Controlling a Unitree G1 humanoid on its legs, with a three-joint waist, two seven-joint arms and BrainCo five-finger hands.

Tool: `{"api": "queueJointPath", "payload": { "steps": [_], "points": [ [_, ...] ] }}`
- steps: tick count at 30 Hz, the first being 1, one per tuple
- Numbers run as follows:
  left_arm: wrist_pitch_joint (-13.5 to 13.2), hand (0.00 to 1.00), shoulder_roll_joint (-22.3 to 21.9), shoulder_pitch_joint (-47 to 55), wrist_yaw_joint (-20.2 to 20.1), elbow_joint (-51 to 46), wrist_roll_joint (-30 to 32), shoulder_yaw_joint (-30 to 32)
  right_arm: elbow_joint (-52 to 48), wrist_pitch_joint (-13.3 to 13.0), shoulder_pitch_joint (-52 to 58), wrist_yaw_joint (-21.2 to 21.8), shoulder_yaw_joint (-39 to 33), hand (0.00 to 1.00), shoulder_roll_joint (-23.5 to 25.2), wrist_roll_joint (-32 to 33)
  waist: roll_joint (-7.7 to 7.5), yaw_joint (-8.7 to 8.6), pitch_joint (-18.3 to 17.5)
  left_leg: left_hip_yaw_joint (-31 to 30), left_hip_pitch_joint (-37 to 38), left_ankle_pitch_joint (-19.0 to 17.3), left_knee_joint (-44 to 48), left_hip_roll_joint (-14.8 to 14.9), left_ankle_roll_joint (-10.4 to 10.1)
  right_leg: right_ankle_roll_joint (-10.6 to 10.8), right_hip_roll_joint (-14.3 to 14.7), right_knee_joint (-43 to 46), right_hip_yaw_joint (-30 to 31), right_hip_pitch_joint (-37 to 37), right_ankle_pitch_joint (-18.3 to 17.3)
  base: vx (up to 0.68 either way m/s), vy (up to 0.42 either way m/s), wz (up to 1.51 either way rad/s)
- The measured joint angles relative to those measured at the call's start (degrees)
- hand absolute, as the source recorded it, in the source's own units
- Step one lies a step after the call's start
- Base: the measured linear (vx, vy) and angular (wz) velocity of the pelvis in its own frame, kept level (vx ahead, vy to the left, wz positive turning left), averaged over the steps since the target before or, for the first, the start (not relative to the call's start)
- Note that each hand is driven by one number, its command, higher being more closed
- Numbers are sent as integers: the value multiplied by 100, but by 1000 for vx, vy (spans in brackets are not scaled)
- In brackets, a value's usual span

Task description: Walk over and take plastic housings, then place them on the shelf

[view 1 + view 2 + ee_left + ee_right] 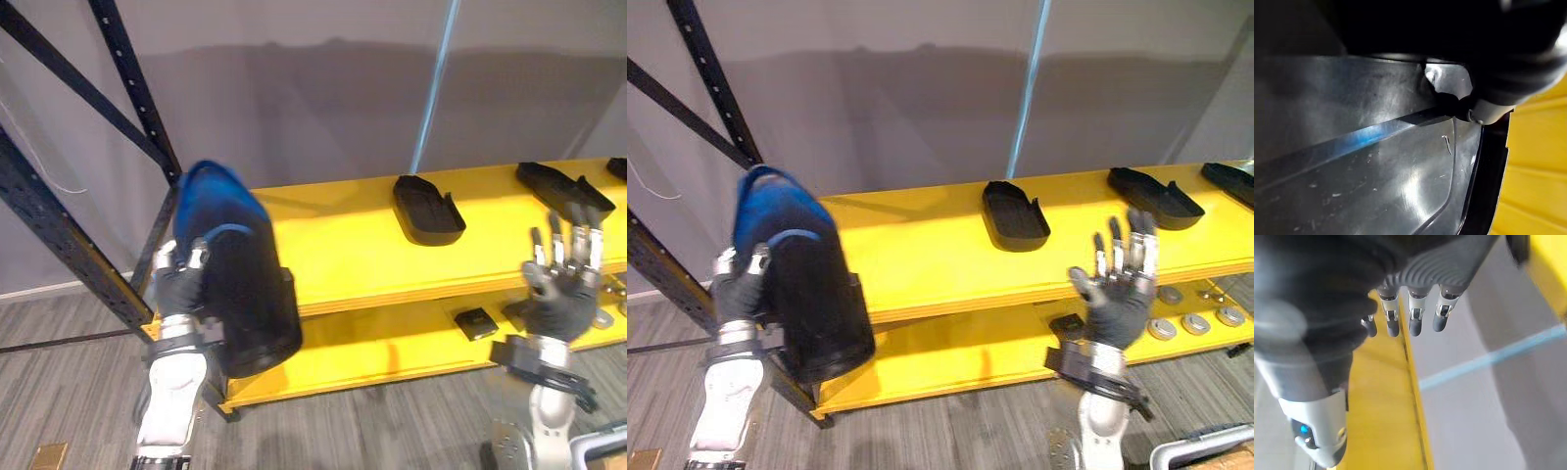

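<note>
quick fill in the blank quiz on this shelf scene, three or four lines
1. The left hand grips a black housing whose upper end is ____.
2. The right hand is raised and ____, holding nothing.
3. The shelf boards are painted ____.
4. A second housing lies on the ____ of the two boards.
Missing words: blue; open; yellow; upper

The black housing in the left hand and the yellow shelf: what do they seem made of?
Large black curved housing: probably moulded plastic, glossy, with sheen and fine scratches in the left wrist view. Yellow flat shelf: perhaps painted wood or board, matte, evenly coloured; metal is possible.
</note>
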Motion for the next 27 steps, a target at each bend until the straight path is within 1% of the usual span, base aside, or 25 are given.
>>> {"api": "queueJointPath", "payload": {
  "steps": [1,2,3,4,5,6,7,8,9,10,11,12,13,15,16,18,19,21,24,26,27],
  "points": [
    [31,100,4,-13,24,68,1,60,186,-28,154,1,-203,0,17,120,-6,-31,2,-13,-63,1,42,1,2,59,-2,4,14,-52,41,50,-14,-2],
    [38,100,44,-52,58,191,-4,92,558,-39,380,-21,-428,0,28,99,-6,-76,3,-87,-181,2,95,-4,3,59,-4,11,18,-149,53,43,-10,-3],
    [55,100,84,-98,71,244,-8,93,804,-31,505,-29,-507,0,26,53,-3,-77,36,-93,-222,2,108,-5,4,59,-4,20,32,-194,67,32,-9,-4],
    [77,100,186,-209,76,311,-24,92,1391,44,712,-97,-597,0,26,-309,-2,-97,122,-107,-320,3,155,-4,5,62,-5,43,60,-290,86,10,-6,-10],
    [79,100,323,-360,74,353,-66,89,2018,203,895,-140,-580,0,46,-627,-2,-95,225,-94,-408,2,208,8,6,84,0,116,140,-402,100,-2,-5,-8],
    [79,100,405,-483,69,380,-160,79,2350,286,986,-146,-538,0,53,-746,1,-91,310,-77,-443,-2,259,22,9,87,2,160,150,-436,102,-21,-8,-5],
    [75,100,574,-792,66,388,-293,62,2990,429,1139,-146,-433,0,83,-898,-1,-66,476,-82,-568,-29,419,58,22,87,8,278,155,-532,102,-44,-16,1],
    [47,100,719,-1065,30,388,-524,48,3386,565,1206,-151,-426,0,176,-1076,7,-47,589,-85,-708,-70,577,94,19,87,20,374,153,-638,101,-73,-24,-1],
    [-30,100,939,-1430,-9,389,-952,44,3870,738,1216,-155,-413,0,301,-1284,17,-41,715,-78,-908,-188,816,165,19,87,51,481,160,-792,101,-70,-22,-3],
    [-70,100,1030,-1633,-11,418,-1085,34,4118,775,1206,-155,-389,0,346,-1341,13,-38,778,-73,-993,-231,934,200,14,87,71,532,191,-854,101,-68,-16,-10],
    [-173,100,1154,-2014,-51,563,-1418,-13,4529,853,1191,-146,-364,0,417,-1432,13,-6,907,-54,-1107,-307,1151,259,10,86,100,594,248,-915,99,-76,-10,-24],
    [-255,100,1270,-2349,-104,703,-1747,-95,4952,910,1144,-141,-312,0,427,-1441,20,71,981,5,-1216,-428,1343,327,4,86,144,671,317,-1022,97,-80,-9,-27],
    [-280,100,1333,-2508,-120,769,-1882,-149,5151,926,1120,-141,-255,0,422,-1451,20,82,1009,19,-1279,-499,1420,361,0,87,167,683,321,-1067,96,-92,-10,-24],
    [-383,100,1620,-3184,-214,1163,-2396,-436,5827,1051,968,-13,-8,0,421,-1471,8,88,1151,14,-1548,-612,1659,450,-19,88,207,746,328,-1247,73,-93,-17,-8],
    [-396,100,1679,-3319,-251,1280,-2497,-469,5964,1104,931,37,43,0,428,-1548,7,90,1188,20,-1594,-628,1710,465,-17,87,215,757,333,-1288,71,-111,-20,-10],
    [-403,100,1910,-3829,-388,1857,-2968,-660,6289,1258,893,251,253,0,422,-1799,-2,137,1273,79,-1691,-663,1768,514,-38,71,231,855,419,-1447,55,-80,-15,-14],
    [-404,100,1980,-3956,-424,2002,-3098,-689,6304,1304,893,297,264,0,398,-1887,-13,143,1309,105,-1698,-663,1775,519,-38,71,232,871,441,-1477,55,-42,-17,-14],
    [-372,100,2273,-4581,-559,2712,-3485,-876,6477,1384,886,399,300,0,354,-2073,-75,170,1416,130,-1797,-653,1824,551,-26,85,255,930,467,-1602,69,-30,-18,-10],
    [-290,100,2536,-5155,-666,3488,-3639,-973,6725,1441,888,477,299,0,362,-2119,-151,164,1492,133,-1910,-649,1859,586,-27,82,279,951,477,-1717,79,15,-7,-3],
    [-148,100,2824,-5624,-832,4097,-3746,-1104,6906,1501,882,536,294,0,362,-2111,-218,173,1599,160,-2027,-644,1910,614,-31,81,300,1000,490,-1863,80,46,-4,-9],
    [-118,100,2872,-5707,-884,4228,-3744,-1104,6948,1513,883,562,294,0,366,-2106,-234,171,1610,160,-2067,-644,1931,627,-31,81,308,1012,494,-1898,80,64,1,-7]
  ]
}}
